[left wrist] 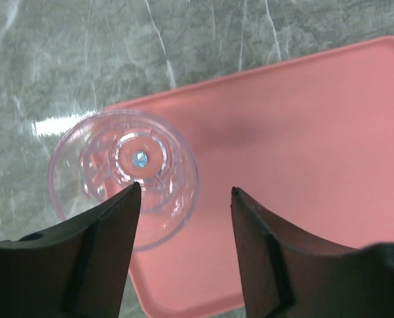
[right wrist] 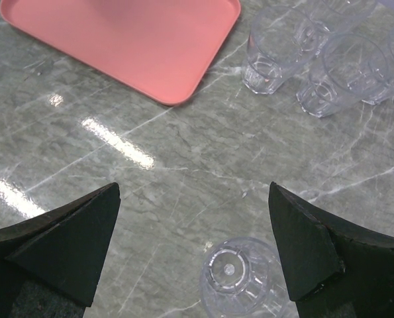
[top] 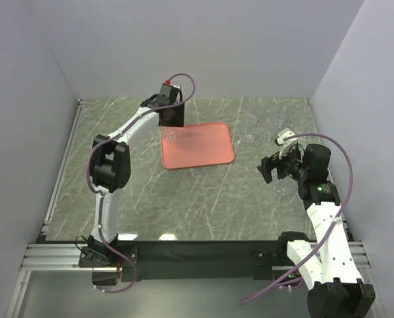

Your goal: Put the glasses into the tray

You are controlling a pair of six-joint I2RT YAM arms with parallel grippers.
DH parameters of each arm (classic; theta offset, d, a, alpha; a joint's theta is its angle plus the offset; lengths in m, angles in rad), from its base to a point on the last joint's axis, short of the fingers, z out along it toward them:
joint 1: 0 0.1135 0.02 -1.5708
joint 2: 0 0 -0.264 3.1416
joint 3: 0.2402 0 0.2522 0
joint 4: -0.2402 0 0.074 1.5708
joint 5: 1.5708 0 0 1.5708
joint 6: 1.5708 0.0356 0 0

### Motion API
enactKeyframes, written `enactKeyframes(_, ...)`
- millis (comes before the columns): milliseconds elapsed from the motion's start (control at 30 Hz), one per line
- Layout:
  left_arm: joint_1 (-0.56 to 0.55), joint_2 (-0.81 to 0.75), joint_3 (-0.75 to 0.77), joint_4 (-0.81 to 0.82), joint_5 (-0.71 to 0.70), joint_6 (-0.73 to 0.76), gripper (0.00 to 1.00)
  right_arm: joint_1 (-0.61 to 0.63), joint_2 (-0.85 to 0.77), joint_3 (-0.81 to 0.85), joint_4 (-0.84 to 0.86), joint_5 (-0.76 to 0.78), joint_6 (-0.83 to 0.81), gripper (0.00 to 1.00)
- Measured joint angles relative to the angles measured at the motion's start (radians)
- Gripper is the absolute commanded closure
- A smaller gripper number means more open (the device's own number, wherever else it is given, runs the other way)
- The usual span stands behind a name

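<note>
Salmon-pink against grey-green marble, the tray (top: 206, 146) lies flat on the surface (top: 203, 205), about midway between the left and right edges and nearer the far edge than the near one.

The left end effector (top: 171, 124) hangs over the end of the tray that faces the left edge of the surface. In the left wrist view its two dark fingers (left wrist: 110, 232) stand apart with part of a clear glass and pink tray showing between them, so it is open and grips nothing. The glass (left wrist: 124, 177) stands upright at the tray's corner beside the left-hand finger. Pink shows through its base, but whether its rim overhangs the tray's edge is hard to tell.

A cluster of glasses (top: 261, 129) stands upright toward the far right corner of the surface, just off the tray's right end; they are clear and faint, so an exact count is not possible.

The right end effector (top: 277, 172) hovers near the right edge, its fingers (right wrist: 71, 245) spread wide and holding nothing. A lone glass (right wrist: 236, 275) stands upright on the marble below it, apart from both the cluster and the tray.
</note>
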Motion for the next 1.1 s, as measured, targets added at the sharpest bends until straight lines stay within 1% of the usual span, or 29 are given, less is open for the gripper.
enactKeyframes(67, -0.002, -0.034, -0.04, 0.016, 0.001, -0.005, 0.32, -0.002, 0.0, 0.0, 0.0, 0.0, 0.0, 0.01)
enactKeyframes(100, -0.003, -0.067, -0.079, 0.033, 0.002, -0.01, 0.27, -0.003, 0.0, 0.0, 0.0, 0.0, -0.002, 0.01)
enactKeyframes(133, -0.003, -0.101, -0.117, 0.047, 0.003, -0.016, 0.26, -0.003, 0.0, 0.0, 0.0, 0.0, -0.002, 0.01)
enactKeyframes(333, -0.003, -0.408, -0.379, 0.164, 0.015, -0.06, 0.22, -0.008, 0.0, 0.0, 0.0, -0.001, -0.003, 0.01)
enactKeyframes(500, -0.002, -0.668, -0.586, 0.26, -0.001, -0.095, 0.13, -0.012, 0.0, -0.001, 0.0, -0.005, -0.003, 0.01)
enactKeyframes(633, 0.009, -0.843, -0.745, 0.275, -0.031, -0.144, 0.07, -0.013, 0.0, -0.003, 0.0, -0.008, -0.003, 0.01)
enactKeyframes(767, 0.034, -1.034, -0.907, 0.267, -0.059, -0.211, 0.01, -0.016, 0.0, -0.003, 0.0, -0.008, -0.003, 0.01)
enactKeyframes(867, 0.051, -1.183, -0.993, 0.243, -0.113, -0.282, 0.01, -0.016, 0.0, -0.004, 0.0, -0.008, -0.003, 0.01)
enactKeyframes(1000, 0.058, -1.349, -1.055, 0.167, -0.211, -0.405, 0.01, -0.016, 0.0, -0.003, 0.0, -0.009, -0.003, 0.01)
enactKeyframes(1100, 0.059, -1.421, -1.074, 0.084, -0.29, -0.503, 0.01, -0.016, 0.0, -0.003, 0.0, -0.009, -0.003, 0.01)
